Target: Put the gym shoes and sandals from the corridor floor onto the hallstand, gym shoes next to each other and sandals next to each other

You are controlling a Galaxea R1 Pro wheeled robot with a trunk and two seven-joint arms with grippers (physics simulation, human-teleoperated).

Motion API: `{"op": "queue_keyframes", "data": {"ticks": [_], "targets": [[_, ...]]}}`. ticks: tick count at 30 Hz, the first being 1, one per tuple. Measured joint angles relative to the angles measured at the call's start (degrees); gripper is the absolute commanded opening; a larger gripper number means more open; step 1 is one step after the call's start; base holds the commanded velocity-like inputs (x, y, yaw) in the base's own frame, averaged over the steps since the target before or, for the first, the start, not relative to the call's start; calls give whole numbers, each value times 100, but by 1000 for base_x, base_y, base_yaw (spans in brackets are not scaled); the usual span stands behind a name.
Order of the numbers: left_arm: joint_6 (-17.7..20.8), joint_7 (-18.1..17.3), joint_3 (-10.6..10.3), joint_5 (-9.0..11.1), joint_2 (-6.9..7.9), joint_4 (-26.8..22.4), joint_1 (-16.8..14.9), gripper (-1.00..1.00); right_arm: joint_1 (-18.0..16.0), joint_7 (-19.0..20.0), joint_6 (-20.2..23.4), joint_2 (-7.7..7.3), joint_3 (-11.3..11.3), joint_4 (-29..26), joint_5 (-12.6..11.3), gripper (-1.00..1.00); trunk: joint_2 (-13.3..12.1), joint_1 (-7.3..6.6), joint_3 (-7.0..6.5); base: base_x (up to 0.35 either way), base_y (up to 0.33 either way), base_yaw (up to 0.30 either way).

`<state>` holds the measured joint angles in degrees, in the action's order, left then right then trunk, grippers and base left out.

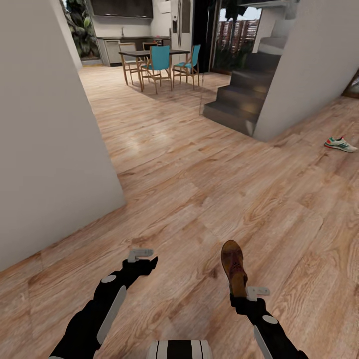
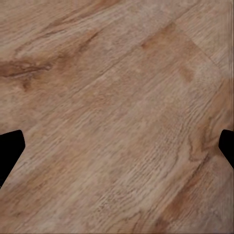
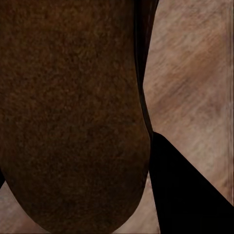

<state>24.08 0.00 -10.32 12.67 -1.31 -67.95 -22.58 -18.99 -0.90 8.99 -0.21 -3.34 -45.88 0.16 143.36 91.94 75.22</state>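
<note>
The robot stands on the corridor floor (image 1: pixel 199 189) and carries one brown sandal (image 1: pixel 234 267) in its right gripper (image 1: pixel 239 295). The jaws are clenched on the heel end of the sandal, and the rest of it points forward, away from the robot and above the planks. The left gripper (image 1: pixel 144 263) hangs beside it with nothing inside; its jaws are released, and the two dark fingertips (image 2: pixel 9 148) stand far apart at the edges of the left wrist view, with bare wood between them.

One gym shoe (image 1: pixel 340 144) lies on the floor far to the right, near the foot of a white wall. From where I look I cannot find the hallstand, the other sandal or the second gym shoe.

The risk, I think, is the hold. The sandal is held only at one end, so a quick turn of the base could make it swing or slip down to the floor. A white wall (image 1: pixel 45 149) is also close on the left side, and the left arm could touch it in a turn.

The head view gives the room: a staircase (image 1: pixel 239 94), and a dining table with blue chairs (image 1: pixel 159 60) far behind. The right wrist view gives the grainy brown surface of the sandal (image 3: pixel 73 117) very near, with one dark finger (image 3: pixel 185 195) beside it.
</note>
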Motion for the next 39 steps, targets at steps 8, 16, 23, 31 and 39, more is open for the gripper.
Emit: {"op": "queue_keyframes", "data": {"ticks": [8,16,23,31,39], "targets": [[21,0,-16,0,-1,2,0,100,0,1,3,-3,-10,-7,-1,-100,-11,-21,-248,0,0,-154],[23,0,-9,-5,16,8,0,100,0,1,4,-5,-11,-8,-1,-100,-253,-157,-470,0,0,-152],[23,0,-8,-4,17,8,0,100,1,1,4,-4,-6,-6,-2,-100,-534,-311,-658,0,0,-150],[23,0,-16,-1,17,6,0,100,1,1,5,0,-2,-2,-2,-100,-656,-377,-783,0,0,-149],[23,0,-8,1,17,-1,1,100,1,3,4,-2,-5,2,-2,-100,-537,-312,-800,0,0,-149]]}}
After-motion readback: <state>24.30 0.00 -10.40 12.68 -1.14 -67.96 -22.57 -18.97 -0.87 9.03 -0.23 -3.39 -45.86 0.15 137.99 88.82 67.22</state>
